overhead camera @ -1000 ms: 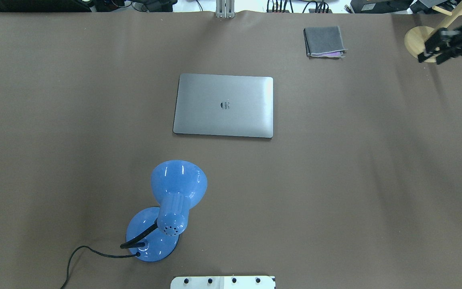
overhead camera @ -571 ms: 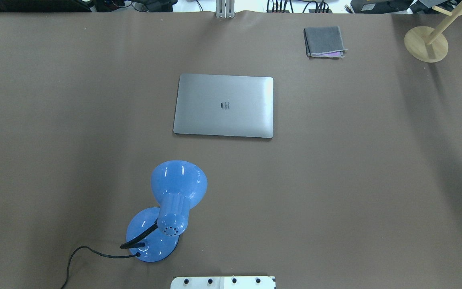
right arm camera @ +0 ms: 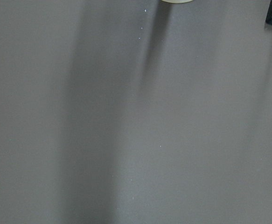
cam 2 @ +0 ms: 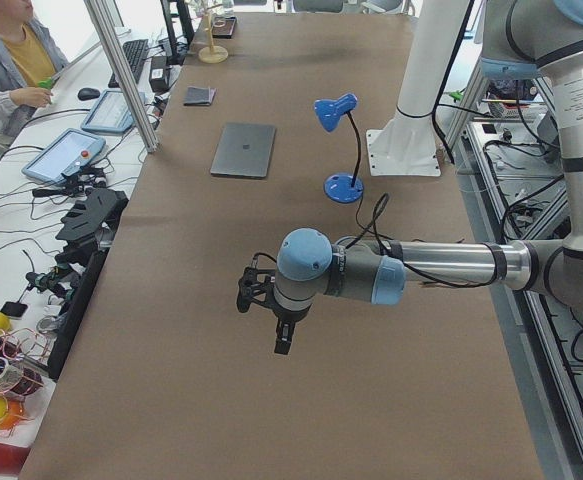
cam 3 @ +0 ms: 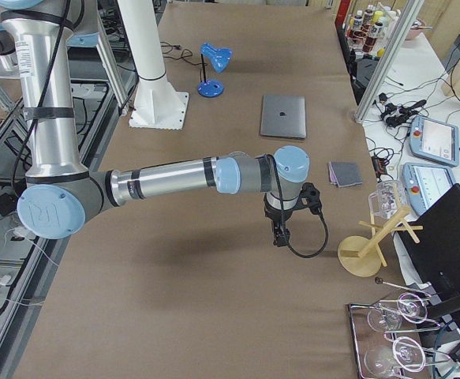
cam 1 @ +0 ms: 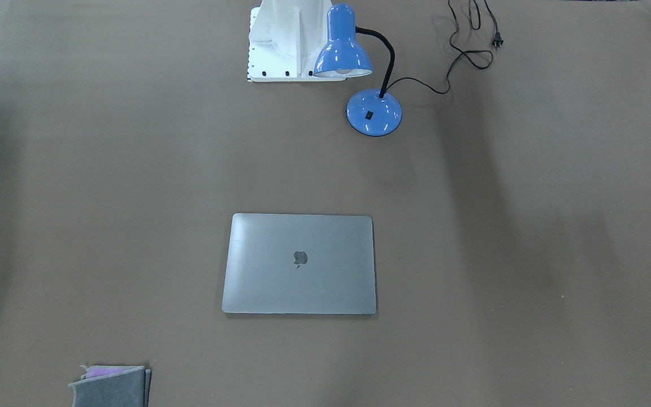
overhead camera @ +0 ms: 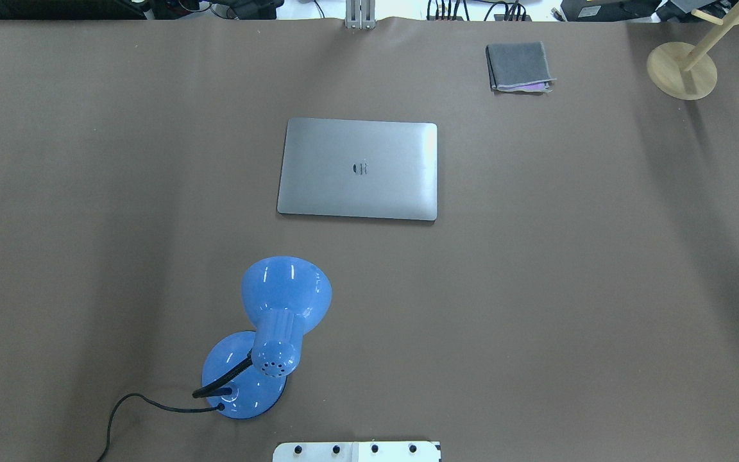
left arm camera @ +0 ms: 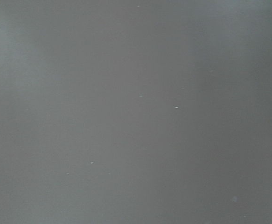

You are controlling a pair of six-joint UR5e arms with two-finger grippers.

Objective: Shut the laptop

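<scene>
As it lies now, laptop (overhead camera: 357,169): lid fully down, logo up, flat on the table (overhead camera: 536,289), mid-table on the far side from the robot base. No gap shows at the edges in either top view.
Left gripper (cam 2: 281,335): hangs over bare table toward the robot's left end, well apart from laptop. Seen side-on only, so can't tell if the fingers are spread or pressed together.
Right gripper (cam 3: 280,233): over bare table toward the right end, near the wooden stand (cam 3: 361,254). Side view only, same verdict, cannot tell.
Wrist views: brown table cover in both, no laptop in either.
Step in hand: closing looks done, as I judge it. What remains is parking the arms.
How to do it well: take both arms up and outward, no pass over the lid, no extra press on it.
Watch, left arm: blue lamp (overhead camera: 286,301) and its cord (overhead camera: 126,401) sit near the base on that side.
Watch, right arm: the stand is close by, so lift before swinging.
Folded grey cloth (overhead camera: 518,66): far edge, well apart from laptop, no concern.
</scene>
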